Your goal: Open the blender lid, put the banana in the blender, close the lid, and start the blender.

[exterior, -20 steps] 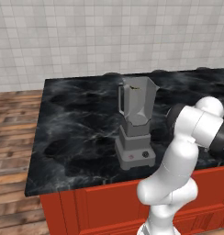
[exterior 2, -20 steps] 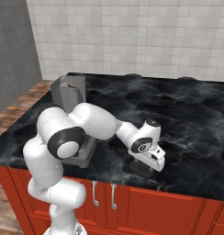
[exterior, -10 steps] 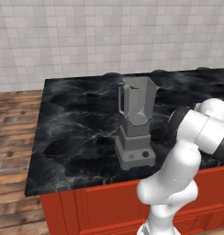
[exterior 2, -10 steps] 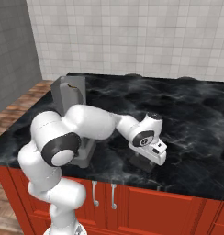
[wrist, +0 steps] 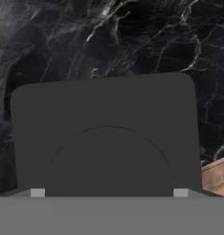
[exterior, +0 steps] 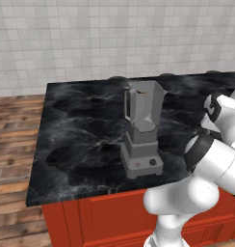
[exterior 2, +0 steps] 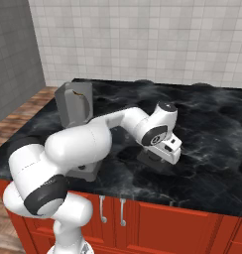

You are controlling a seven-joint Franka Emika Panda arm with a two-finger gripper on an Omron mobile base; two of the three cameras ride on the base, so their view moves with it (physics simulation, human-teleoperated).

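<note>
My arm rises from my base, bends at the elbow and stretches forward and toward three o'clock, the forearm running low. My wrist turns my gripper [exterior 2: 165, 159] straight down. In the hand view my fingertips [wrist: 37, 193] sit at seven and five o'clock, spread wide apart.

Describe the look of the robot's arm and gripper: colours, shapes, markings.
The arm is glossy white, built of rounded, bulbous segments with dark grey to black rings and caps at the joints. The gripper sits under a boxy white hand with small dark markings. No cables are visible.
</note>
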